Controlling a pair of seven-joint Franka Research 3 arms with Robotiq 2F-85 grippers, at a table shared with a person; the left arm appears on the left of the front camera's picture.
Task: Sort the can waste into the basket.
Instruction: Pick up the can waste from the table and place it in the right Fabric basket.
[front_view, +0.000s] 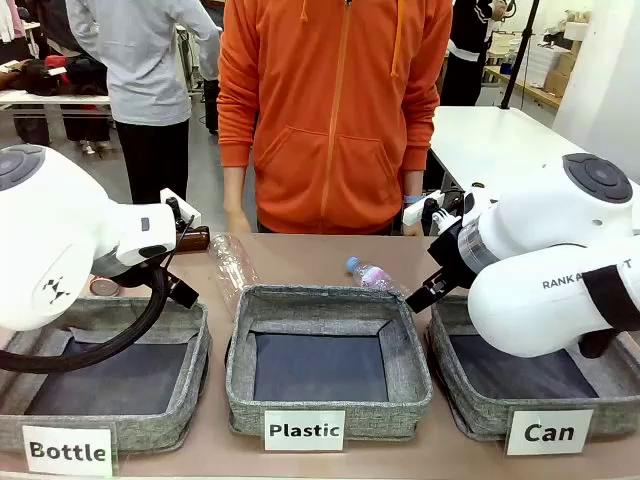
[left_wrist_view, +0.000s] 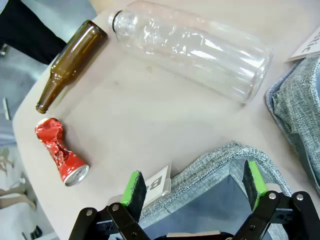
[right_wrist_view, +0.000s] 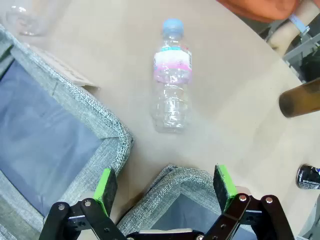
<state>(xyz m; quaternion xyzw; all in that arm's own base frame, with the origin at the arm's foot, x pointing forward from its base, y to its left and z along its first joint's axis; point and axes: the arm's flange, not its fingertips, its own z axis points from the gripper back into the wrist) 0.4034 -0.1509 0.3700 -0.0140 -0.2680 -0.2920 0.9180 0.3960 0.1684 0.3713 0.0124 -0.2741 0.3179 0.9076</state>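
A crushed shiny red can (left_wrist_view: 59, 157) lies on the table left of the Bottle basket's corner (left_wrist_view: 220, 165) in the left wrist view. My left gripper (left_wrist_view: 195, 182) hangs open above that corner, clear of the can. A dark can (right_wrist_view: 307, 176) shows partly at the right edge of the right wrist view. My right gripper (right_wrist_view: 165, 185) is open over the far left corner of the Can basket (right_wrist_view: 185, 182). From the front, the grey Can basket (front_view: 450, 375) stands at the right with its white card, under my right arm.
A brown glass bottle (left_wrist_view: 70, 65) and a large clear plastic bottle (left_wrist_view: 195, 47) lie beyond the red can. A small blue-capped plastic bottle (right_wrist_view: 172, 75) lies behind the Plastic basket (front_view: 330, 300). A person in an orange hoodie (front_view: 335, 110) stands at the far edge.
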